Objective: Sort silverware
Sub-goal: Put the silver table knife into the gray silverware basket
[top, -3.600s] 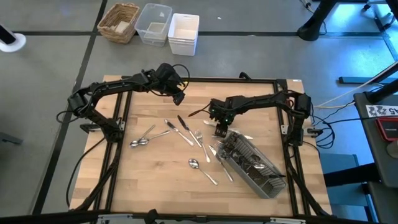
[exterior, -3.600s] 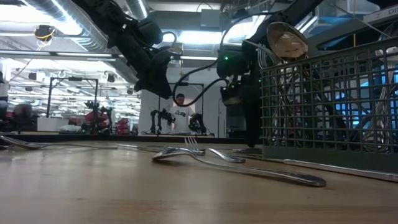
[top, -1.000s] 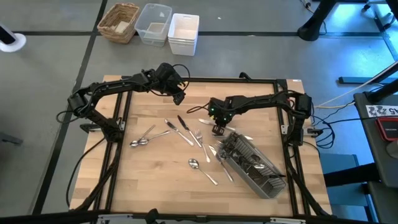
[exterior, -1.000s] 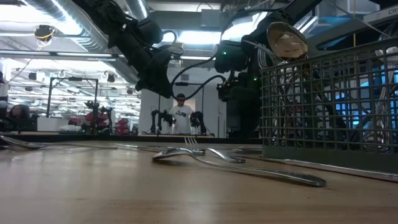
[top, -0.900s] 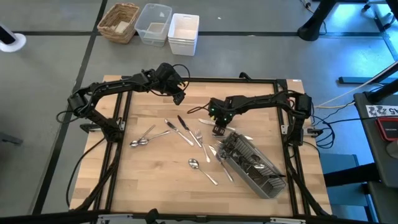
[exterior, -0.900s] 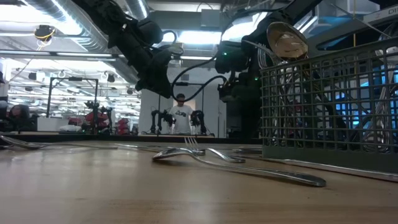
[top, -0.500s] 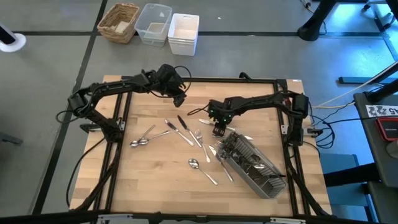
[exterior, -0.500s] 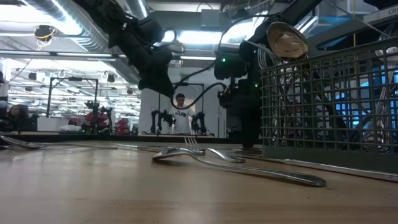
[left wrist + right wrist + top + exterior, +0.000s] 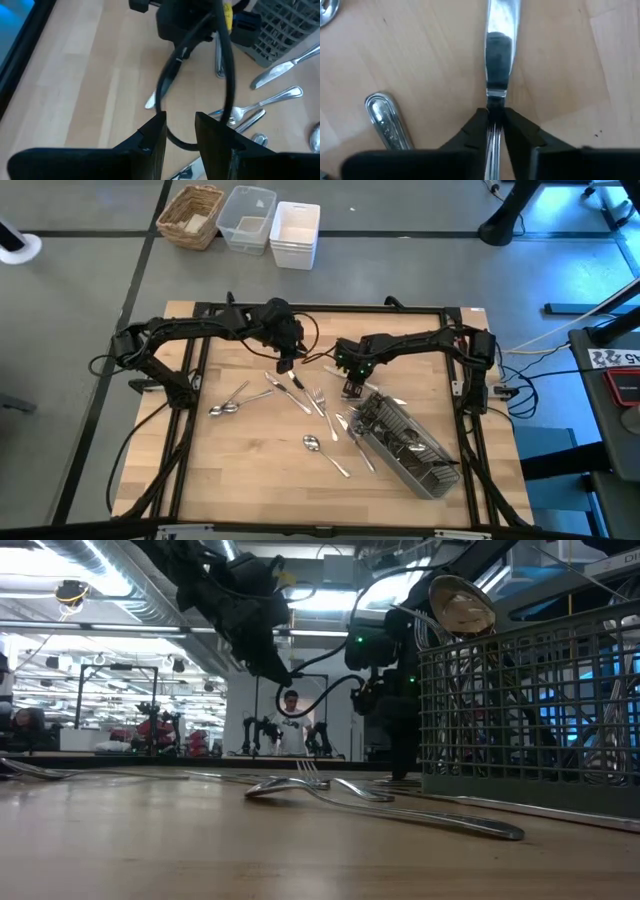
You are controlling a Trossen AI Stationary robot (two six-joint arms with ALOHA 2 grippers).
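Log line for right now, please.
phase: pick | right gripper: jaws closed on knife lying on table | left gripper: jaws apart, empty, above loose silverware

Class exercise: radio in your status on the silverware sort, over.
Right gripper pinching a table knife flat on the table. Left gripper open, empty, above loose silverware. Caddy partly filled. Nothing blocking.

Left gripper (image 9: pixel 284 363) swung a little toward centre, now over the scattered silverware (image 9: pixel 300 395), close to the right arm's wrist. Fingers (image 9: pixel 156 131) parted, nothing between them. Right gripper (image 9: pixel 349 388) dipped slightly lower beside the caddy (image 9: pixel 405 442); fingers (image 9: pixel 479 122) now pinched on a knife (image 9: pixel 499 55) handle lying on the wood.
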